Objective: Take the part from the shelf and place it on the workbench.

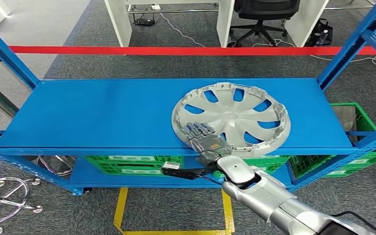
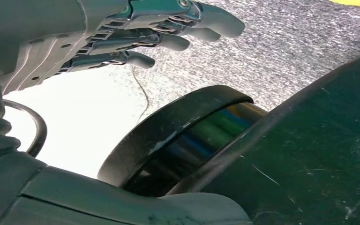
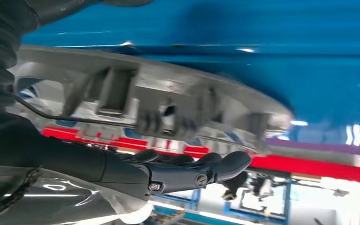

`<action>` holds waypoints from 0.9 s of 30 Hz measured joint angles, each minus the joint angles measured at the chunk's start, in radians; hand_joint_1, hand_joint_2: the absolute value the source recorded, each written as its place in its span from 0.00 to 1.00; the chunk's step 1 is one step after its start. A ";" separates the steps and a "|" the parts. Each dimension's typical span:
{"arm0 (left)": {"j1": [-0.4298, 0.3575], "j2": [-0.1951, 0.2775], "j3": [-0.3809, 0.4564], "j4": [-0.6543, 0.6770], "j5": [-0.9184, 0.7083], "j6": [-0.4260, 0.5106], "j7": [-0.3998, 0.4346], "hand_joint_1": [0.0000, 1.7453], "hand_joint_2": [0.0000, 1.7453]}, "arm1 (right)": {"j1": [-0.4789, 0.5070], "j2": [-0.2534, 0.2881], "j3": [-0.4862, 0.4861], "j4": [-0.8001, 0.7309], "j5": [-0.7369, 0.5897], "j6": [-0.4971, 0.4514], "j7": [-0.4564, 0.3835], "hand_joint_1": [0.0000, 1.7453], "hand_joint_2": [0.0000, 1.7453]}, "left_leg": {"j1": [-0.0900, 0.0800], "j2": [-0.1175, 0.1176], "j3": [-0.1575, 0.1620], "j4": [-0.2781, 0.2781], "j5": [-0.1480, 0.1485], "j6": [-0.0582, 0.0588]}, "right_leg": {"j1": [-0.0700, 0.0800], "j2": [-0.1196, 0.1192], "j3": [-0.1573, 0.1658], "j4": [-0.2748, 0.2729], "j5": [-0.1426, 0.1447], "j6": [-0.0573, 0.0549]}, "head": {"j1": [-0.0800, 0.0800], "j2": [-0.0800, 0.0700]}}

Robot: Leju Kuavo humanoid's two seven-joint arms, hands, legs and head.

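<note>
A silver hubcap (image 1: 232, 115) lies flat on the right half of the blue shelf (image 1: 93, 112), its near rim close to the shelf's front edge. My right hand (image 1: 204, 139) reaches up from below and its fingers lie stretched over the hubcap's near-left rim. In the right wrist view the dark fingers (image 3: 187, 171) run alongside the clipped rim of the hubcap (image 3: 168, 103); the thumb is hidden. My left hand (image 2: 136, 33) hangs over the grey carpet with loosely bent fingers and holds nothing.
Blue uprights frame the shelf on both sides. Green crates (image 1: 132, 164) sit on the lower level, another (image 1: 357, 142) at the right. A red tape line (image 1: 176, 50) and white desks lie beyond. A chrome chair base (image 1: 2, 200) stands lower left; yellow floor marking (image 1: 120, 205).
</note>
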 joint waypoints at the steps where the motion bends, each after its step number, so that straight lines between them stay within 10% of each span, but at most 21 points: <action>1: 0.000 0.000 0.001 0.000 -0.003 0.001 0.000 0.00 1.00 | 0.000 -0.003 -0.004 0.000 0.001 0.005 0.005 0.00 1.00 | 0.000 0.000 0.000 0.000 0.000 0.000 | 0.000 0.000 0.000 0.000 0.000 0.000 | 0.000 0.000; 19: 0.002 -0.004 0.024 0.000 -0.024 0.015 0.003 0.00 1.00 | 0.023 -0.064 -0.051 -0.099 0.002 0.096 0.056 0.01 1.00 | 0.000 0.000 0.000 0.000 0.000 0.000 | 0.000 0.000 0.000 0.000 0.000 0.000 | 0.000 0.000; 23: 0.016 -0.015 0.032 0.000 -0.025 0.104 0.001 0.00 1.00 | 0.039 -0.087 -0.054 -0.155 -0.008 0.113 0.061 0.27 1.00 | 0.000 0.000 0.000 0.000 0.000 0.000 | 0.000 0.000 0.000 0.000 0.000 0.000 | 0.000 0.000; 27: 0.025 -0.027 0.039 0.000 -0.026 0.146 -0.003 0.00 1.00 | 0.058 -0.116 -0.055 -0.213 -0.013 0.122 0.060 0.96 1.00 | 0.000 0.000 0.000 0.000 0.000 0.000 | -0.001 0.000 0.000 0.000 0.000 0.000 | 0.000 0.000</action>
